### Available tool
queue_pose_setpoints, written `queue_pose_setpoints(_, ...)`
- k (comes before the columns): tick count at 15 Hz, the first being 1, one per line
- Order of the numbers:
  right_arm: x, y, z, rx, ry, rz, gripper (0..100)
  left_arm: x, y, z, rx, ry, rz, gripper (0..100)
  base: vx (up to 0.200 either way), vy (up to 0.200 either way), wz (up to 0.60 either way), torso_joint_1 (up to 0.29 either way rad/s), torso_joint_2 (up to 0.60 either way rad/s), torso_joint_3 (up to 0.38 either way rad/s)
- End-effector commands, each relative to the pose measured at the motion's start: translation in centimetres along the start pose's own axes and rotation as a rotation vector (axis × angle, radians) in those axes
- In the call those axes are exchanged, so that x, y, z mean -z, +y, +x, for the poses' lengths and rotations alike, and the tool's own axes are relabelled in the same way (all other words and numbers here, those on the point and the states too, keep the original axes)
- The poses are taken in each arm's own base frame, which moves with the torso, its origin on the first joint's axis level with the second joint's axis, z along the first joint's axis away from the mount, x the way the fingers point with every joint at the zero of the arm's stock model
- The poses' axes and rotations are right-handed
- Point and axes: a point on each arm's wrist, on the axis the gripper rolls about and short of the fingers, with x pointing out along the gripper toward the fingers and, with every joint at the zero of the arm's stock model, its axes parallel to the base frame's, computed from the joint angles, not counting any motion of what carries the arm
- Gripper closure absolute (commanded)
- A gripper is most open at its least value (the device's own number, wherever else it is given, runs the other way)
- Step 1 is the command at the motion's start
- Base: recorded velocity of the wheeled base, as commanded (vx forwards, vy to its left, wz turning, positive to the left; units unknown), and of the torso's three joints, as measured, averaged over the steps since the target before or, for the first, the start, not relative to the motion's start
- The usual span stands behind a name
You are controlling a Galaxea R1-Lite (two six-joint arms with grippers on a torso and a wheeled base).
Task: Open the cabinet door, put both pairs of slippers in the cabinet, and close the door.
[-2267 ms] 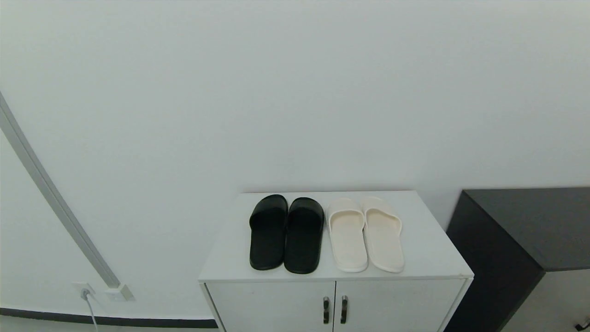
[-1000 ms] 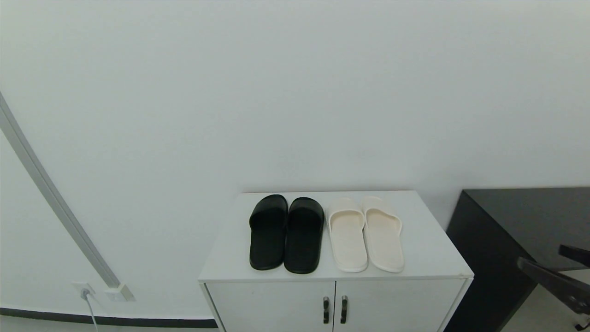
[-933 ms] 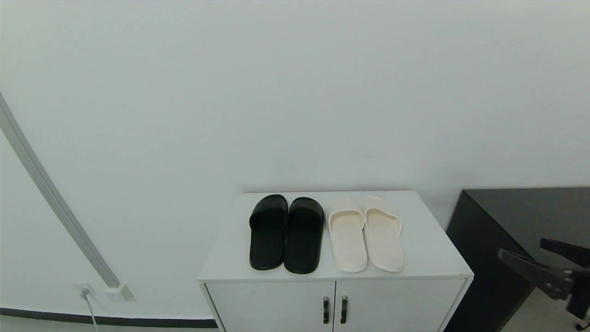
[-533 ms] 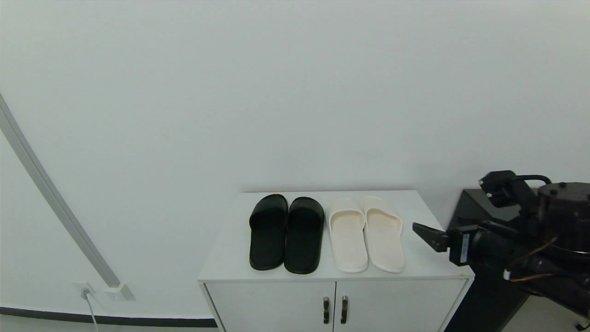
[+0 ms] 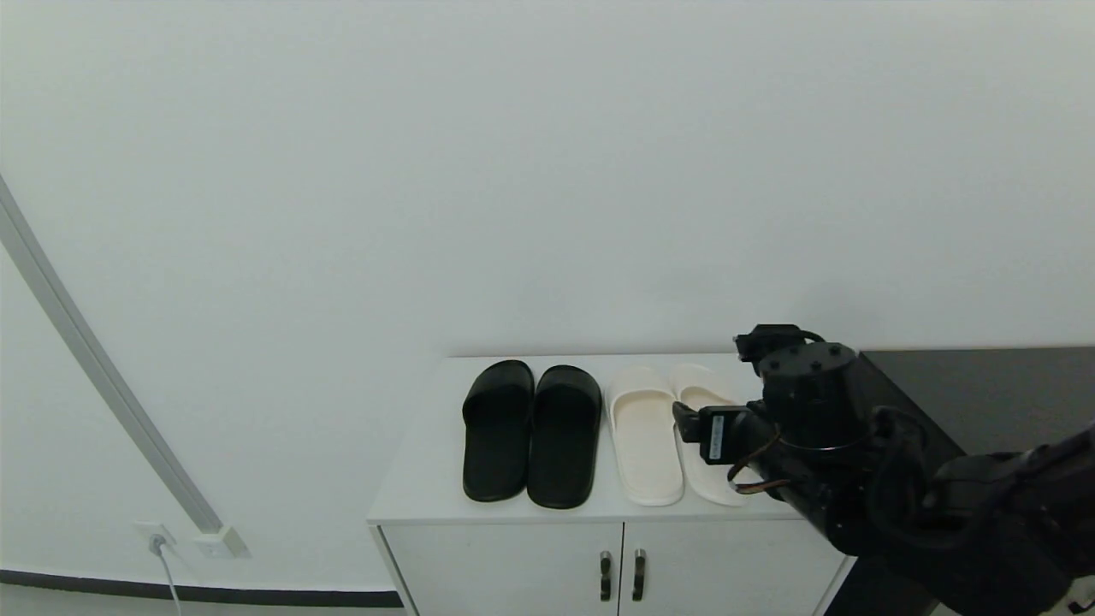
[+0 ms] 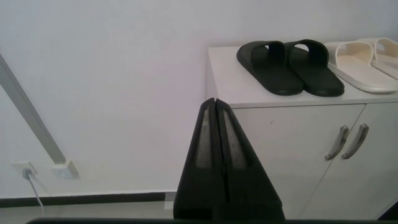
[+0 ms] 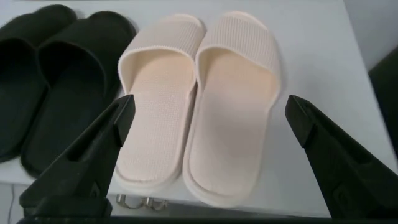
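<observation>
A plain white wall (image 5: pixel 547 171) backs everything. Against it stands the white cabinet (image 5: pixel 411 488), both its doors (image 5: pixel 505 565) shut. At 3 o'clock from it stands a black unit (image 5: pixel 984 385), just beside it.

The right arm comes in from 4 o'clock. It crosses the cabinet's right front corner and hides part of the right door. Its end effector (image 7: pixel 208 111) hangs over the cream slippers (image 5: pixel 646 445) with fingers (image 7: pixel 93 155) spread wide, one to each side of the pair, pinching nothing.

Both pairs lie on the cabinet's top surface, toes toward the wall. The black slippers (image 5: pixel 530 436) sit near the middle. The cream pair lies at their 3 o'clock, just beside them, and its outer slipper is partly covered by the arm in the head view.

The left end effector (image 6: pixel 215 106) is out in front of the cabinet, off its left front corner and well apart from it. Its fingers are pressed flat together and carry nothing.

Two dark door handles (image 5: pixel 606 575) stand upright, side by side at the seam between the doors.

At 9 o'clock from the cabinet, a grey conduit (image 5: pixel 85 351) slants down the wall to a socket (image 5: pixel 156 539).
</observation>
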Motion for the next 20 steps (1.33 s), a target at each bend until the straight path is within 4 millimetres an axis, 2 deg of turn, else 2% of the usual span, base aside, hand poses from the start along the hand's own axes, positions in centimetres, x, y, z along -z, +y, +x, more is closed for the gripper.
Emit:
queue_pose_setpoints(1,2.4,1.4,2.4,0.029,0.049,-0.019,0,0.0,0.0,0.0,-0.001,0.000,0.000,100,0.000,0.000,0.00,0.000,0.00,0.000)
queue_pose_setpoints(5,3.9,3.4,4.9,0.036,0.044,-0.020,0,0.0,0.0,0.0,-0.002,0.000,-0.005,100,0.000,0.000,0.00,0.000,0.00,0.000)
queue_pose_setpoints(10,5.0,3.2,7.7,0.056,-0.003,-0.004,0,0.0,0.0,0.0,-0.002,0.000,-0.005,100,0.000,0.000,0.00,0.000,0.00,0.000)
queue_pose_setpoints(15,3.9,1.5,10.0,0.081,-0.024,0.005,0,0.0,0.0,0.0,-0.002,0.000,-0.006,100,0.000,0.000,0.00,0.000,0.00,0.000)
queue_pose_setpoints(18,3.1,1.5,10.6,0.055,-0.039,-0.004,0,0.0,0.0,0.0,-0.002,0.000,-0.008,100,0.000,0.000,0.00,0.000,0.00,0.000)
queue_pose_setpoints(20,3.2,1.8,11.2,0.046,-0.039,-0.012,0,0.0,0.0,0.0,-0.002,0.000,-0.008,100,0.000,0.000,0.00,0.000,0.00,0.000)
